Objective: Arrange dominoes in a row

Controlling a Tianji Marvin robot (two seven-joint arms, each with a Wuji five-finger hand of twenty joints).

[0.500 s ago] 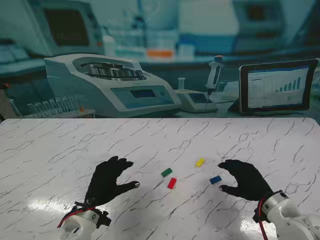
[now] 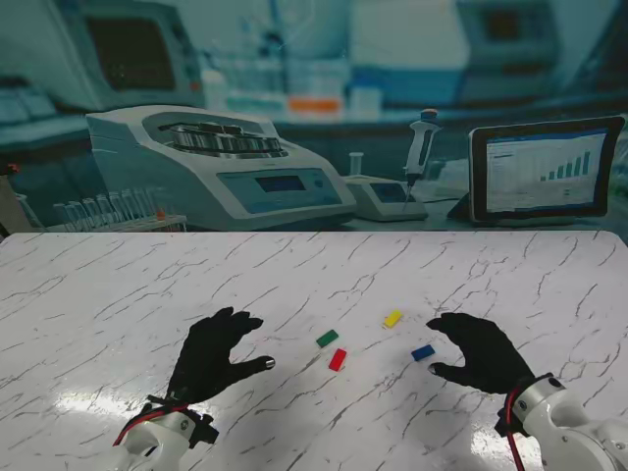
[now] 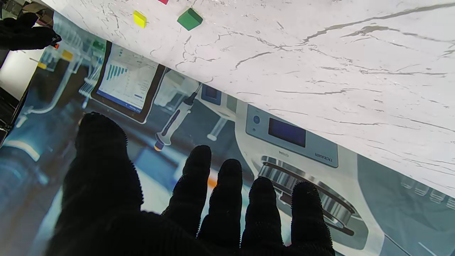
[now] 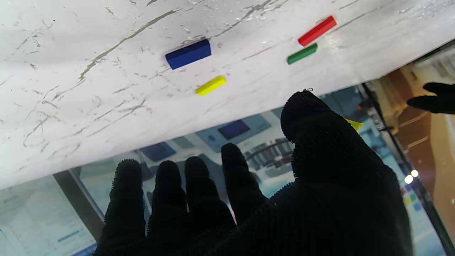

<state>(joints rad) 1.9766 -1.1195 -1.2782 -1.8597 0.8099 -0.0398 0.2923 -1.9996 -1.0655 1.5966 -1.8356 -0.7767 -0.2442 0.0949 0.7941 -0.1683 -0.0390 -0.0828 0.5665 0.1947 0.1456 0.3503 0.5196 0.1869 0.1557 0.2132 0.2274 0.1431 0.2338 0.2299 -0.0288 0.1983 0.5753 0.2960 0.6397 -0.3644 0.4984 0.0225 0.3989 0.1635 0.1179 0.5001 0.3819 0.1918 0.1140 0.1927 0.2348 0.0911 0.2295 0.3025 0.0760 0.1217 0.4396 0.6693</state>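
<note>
Barely moved since half a second ago: right hand point(image 2: 481, 353) a touch nearer the blue domino point(image 2: 423, 352), thumb just beside it, not touching. Left hand point(image 2: 214, 355) unchanged. Dominoes all in the same spots.

Four dominoes flat on the marble bench point(image 2: 118, 294), scattered, no row. Green domino point(image 2: 327, 338) and red domino point(image 2: 338, 360) close together near the middle, red nearer to me. Yellow domino point(image 2: 392, 318) farther from me and to the right; blue nearest the right hand. Long axes all slanted, far ends toward the right; red steepest, blue closest to left-right.

Right hand released, fingers point(image 4: 167, 185) spread, grasping nothing. Left hand likewise released, fingers point(image 3: 227, 192) splayed, thumb out toward the green and red pair, well apart from them.
</note>
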